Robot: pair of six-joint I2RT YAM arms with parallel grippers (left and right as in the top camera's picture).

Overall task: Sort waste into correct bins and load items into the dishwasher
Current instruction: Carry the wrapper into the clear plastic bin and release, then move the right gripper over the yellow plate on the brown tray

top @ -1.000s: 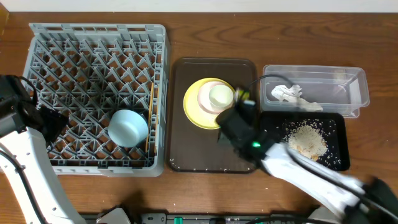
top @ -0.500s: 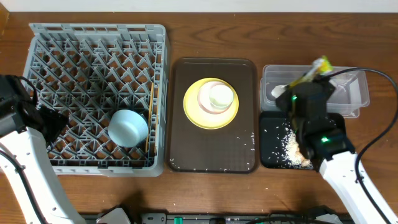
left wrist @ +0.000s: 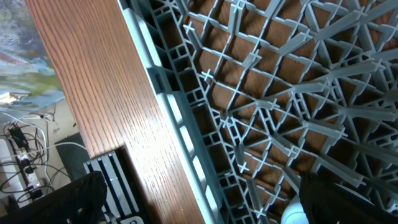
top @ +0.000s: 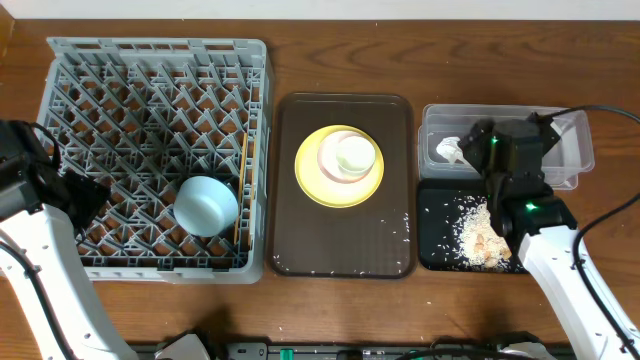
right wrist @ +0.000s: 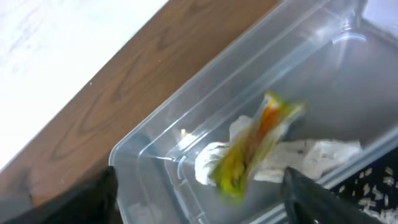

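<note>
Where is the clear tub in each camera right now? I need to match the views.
Overhead: the clear tub is at the upper right, just behind the black tray.
Left wrist: not in it; only the dish rack and table show.
Right wrist: the tub fills the lower right, its rim running diagonally.
Shared landmark: the white napkin lying inside it.

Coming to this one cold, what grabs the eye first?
The large grey plastic dish rack fills the left, a light-blue bowl inside. Mid-table, a round yellow plate sits on a dark-brown tray. At right, the right gripper, jaws open, hangs over the clear plastic tub, where a blurred yellow-green wrapper shows over a crumpled white napkin.
</note>
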